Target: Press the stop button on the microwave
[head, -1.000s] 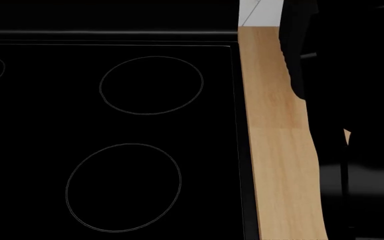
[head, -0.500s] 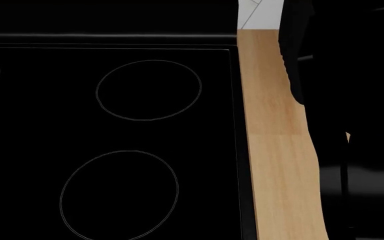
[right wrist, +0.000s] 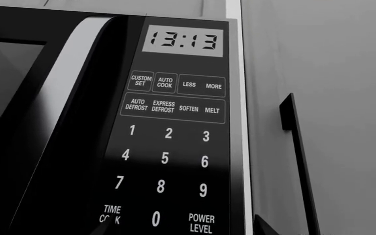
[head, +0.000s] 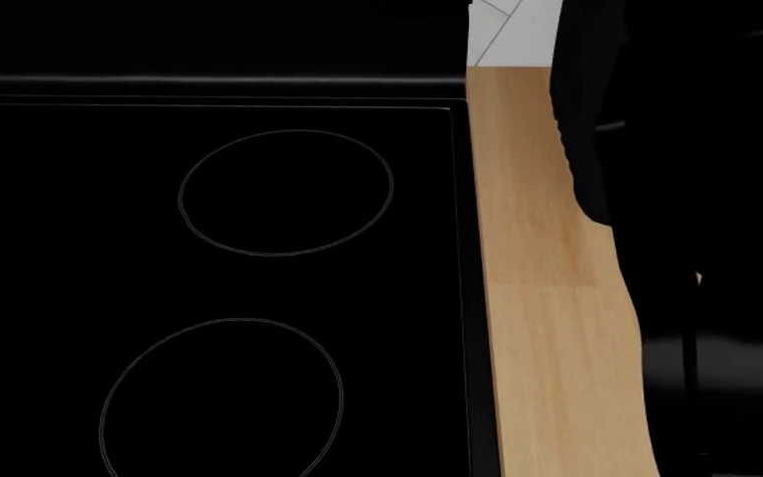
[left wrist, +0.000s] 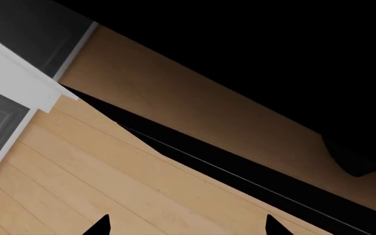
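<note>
The microwave (right wrist: 109,127) fills the right wrist view, its control panel (right wrist: 172,132) facing the camera beside the door's pale handle strip (right wrist: 64,98). The display (right wrist: 182,41) reads 13:13; below it sit rows of preset keys, then the number pad (right wrist: 166,159), and at the frame's edge "TIME COOK", "0" and "POWER LEVEL". The stop button itself is not in view; it probably lies on a row below those last keys, outside the picture. Such a panel is likely a flat, stiff membrane that gives little, so it calls for a short, square push with one fingertip on the key's centre, not a grasp; a glossy face could let a slanted tip slide onto a neighbouring key. A grey cabinet door (right wrist: 344,98) with a dark handle (right wrist: 291,142) stands right beside the microwave.

The right gripper shows as two dark tips set well apart at the frame's bottom edge, so it is open. The left gripper (left wrist: 186,226) shows two dark fingertips (left wrist: 100,226) set apart over a wooden floor (left wrist: 77,176). The head view shows a black cooktop (head: 223,248) and a strip of wooden counter (head: 540,268).
</note>
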`<state>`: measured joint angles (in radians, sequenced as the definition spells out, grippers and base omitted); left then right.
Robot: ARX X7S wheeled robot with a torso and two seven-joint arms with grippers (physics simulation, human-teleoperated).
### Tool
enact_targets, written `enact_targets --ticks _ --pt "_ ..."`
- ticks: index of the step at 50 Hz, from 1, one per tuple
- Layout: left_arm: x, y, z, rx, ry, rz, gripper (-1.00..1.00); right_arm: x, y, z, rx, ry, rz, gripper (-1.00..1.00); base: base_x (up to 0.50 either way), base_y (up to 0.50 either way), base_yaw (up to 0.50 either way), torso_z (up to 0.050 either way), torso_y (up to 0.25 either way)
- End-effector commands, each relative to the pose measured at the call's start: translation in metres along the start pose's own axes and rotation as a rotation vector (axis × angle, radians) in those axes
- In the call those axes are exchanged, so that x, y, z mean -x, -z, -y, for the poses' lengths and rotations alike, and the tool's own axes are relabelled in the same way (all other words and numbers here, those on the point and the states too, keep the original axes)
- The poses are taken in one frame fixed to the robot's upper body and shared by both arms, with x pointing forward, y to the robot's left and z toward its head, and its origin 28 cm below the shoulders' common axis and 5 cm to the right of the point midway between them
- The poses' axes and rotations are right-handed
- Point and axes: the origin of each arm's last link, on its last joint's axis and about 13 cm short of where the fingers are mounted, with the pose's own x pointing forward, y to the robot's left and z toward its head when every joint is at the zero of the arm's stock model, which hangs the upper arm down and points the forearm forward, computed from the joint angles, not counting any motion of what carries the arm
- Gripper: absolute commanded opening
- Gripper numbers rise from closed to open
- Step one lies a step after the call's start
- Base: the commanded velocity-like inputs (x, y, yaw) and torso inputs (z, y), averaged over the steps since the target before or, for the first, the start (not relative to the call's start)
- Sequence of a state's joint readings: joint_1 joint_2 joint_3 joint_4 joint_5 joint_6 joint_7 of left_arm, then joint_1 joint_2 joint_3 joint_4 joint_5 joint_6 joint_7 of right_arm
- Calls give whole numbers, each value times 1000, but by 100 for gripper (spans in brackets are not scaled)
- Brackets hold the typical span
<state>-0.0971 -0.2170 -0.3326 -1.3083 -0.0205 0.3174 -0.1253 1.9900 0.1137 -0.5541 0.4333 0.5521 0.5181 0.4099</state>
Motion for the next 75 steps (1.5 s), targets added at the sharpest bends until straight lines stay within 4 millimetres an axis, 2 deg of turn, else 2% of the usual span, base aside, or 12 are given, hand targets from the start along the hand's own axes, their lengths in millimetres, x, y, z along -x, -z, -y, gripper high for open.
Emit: enact_targets --ticks 1,5,6,14,19,33,48,61,75 --pt "0 0 0 0 0 -1 100 2 3 0 1 4 -15 100 0 0 0 0 0" --pt "0 0 0 0 0 -1 100 3 1 0 -2 5 -21 100 0 0 0 0 0" --pt "0 0 0 0 0 -1 100 5 2 -1 25 -14 -53 -100 0 0 0 0 0" --pt "0 0 0 0 0 -1 100 16 -14 -8 -15 -43 -25 -100 0 0 0 0 0" --pt "0 0 0 0 0 -1 100 18 -16 -9 -28 -51 -23 -100 0 0 0 0 0" --pt "0 0 0 0 0 -1 100 28 4 -4 8 70 -181 -100 0 0 0 0 0" --pt "0 0 0 0 0 -1 100 39 1 -10 -14 58 -243 -100 0 0 0 0 0" --pt "0 0 0 0 0 -1 100 38 6 -5 -8 84 -273 -100 0 0 0 0 0" --pt "0 0 0 0 0 -1 100 37 10 -10 -1 71 -272 -100 0 0 0 0 0"
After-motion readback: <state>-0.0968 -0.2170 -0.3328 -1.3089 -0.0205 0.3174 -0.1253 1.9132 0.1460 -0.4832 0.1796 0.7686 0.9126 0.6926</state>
